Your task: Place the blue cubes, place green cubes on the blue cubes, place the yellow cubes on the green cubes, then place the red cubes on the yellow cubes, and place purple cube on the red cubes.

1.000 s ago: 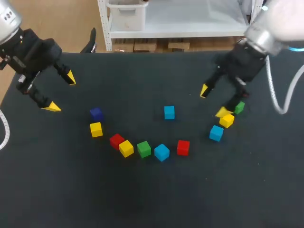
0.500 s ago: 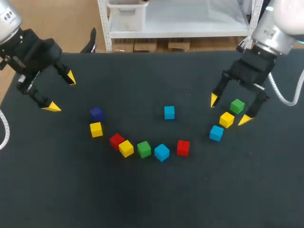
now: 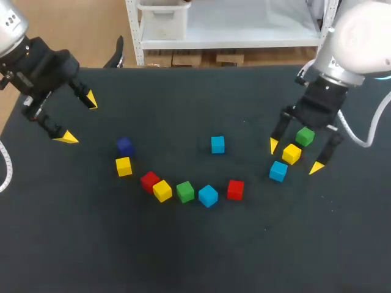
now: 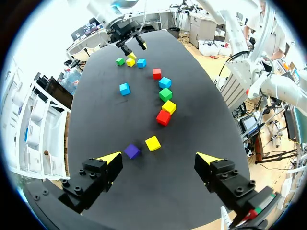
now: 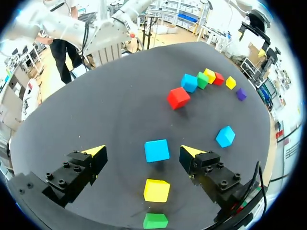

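My right gripper [image 3: 294, 156] stands open over a cluster at the table's right: a green cube [image 3: 305, 135], a yellow cube [image 3: 291, 153] and a blue cube [image 3: 278, 171]. From the right wrist, the blue cube [image 5: 157, 150] shows between the fingertips, with the yellow cube [image 5: 156, 190] and the green cube [image 5: 155, 221] nearer the palm. A second blue cube [image 3: 217, 144] lies mid-table. A purple cube [image 3: 124, 145] sits left of centre. My left gripper [image 3: 78, 119] is open and empty at the far left, well apart from the purple cube [image 4: 132, 151].
A curved row runs across the middle: yellow cube [image 3: 123, 166], red cube [image 3: 149, 181], yellow cube [image 3: 162, 190], green cube [image 3: 185, 191], blue cube [image 3: 208, 195], red cube [image 3: 235, 189]. The dark table [image 3: 195, 250] has bare cloth in front of the row.
My right gripper has swung rightward and down, turning until its fingers straddle the yellow cube of the right cluster. The left arm and all cubes have stayed put.
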`<state>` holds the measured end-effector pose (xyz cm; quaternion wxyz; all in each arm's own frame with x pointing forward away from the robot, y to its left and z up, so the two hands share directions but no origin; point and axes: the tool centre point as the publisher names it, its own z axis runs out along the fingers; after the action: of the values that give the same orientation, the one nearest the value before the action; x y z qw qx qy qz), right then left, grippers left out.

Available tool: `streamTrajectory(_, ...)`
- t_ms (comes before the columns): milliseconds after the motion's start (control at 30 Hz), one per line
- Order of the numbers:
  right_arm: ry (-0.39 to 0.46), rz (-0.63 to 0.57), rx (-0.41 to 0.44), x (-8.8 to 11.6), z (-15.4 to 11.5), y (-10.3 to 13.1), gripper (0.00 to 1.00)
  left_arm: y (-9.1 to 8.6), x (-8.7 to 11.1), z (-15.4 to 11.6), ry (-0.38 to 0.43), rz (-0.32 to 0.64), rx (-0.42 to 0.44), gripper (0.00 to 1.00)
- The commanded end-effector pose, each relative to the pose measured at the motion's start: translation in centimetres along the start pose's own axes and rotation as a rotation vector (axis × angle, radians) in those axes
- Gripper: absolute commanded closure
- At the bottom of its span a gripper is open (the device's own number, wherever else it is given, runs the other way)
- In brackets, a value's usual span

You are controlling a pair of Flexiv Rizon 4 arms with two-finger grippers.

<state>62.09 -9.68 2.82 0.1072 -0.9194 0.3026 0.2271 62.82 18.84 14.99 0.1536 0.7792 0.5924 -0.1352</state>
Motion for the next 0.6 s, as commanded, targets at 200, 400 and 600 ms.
streamTrajectory(200,0.034,-0.062,-0.039,1.4,1.4,-1.4,0.0,0.1,0.0,0.0,0.002,0.001,0.002,0.0)
streamTrajectory(400,0.041,-0.091,-0.047,1.8,2.0,-1.9,0.0,0.1,0.0,0.0,0.002,0.001,0.002,0.0)
streamTrajectory(600,0.042,-0.106,-0.06,1.8,2.3,-2.0,0.02,0.1,0.0,0.0,0.002,0.001,0.002,0.0)
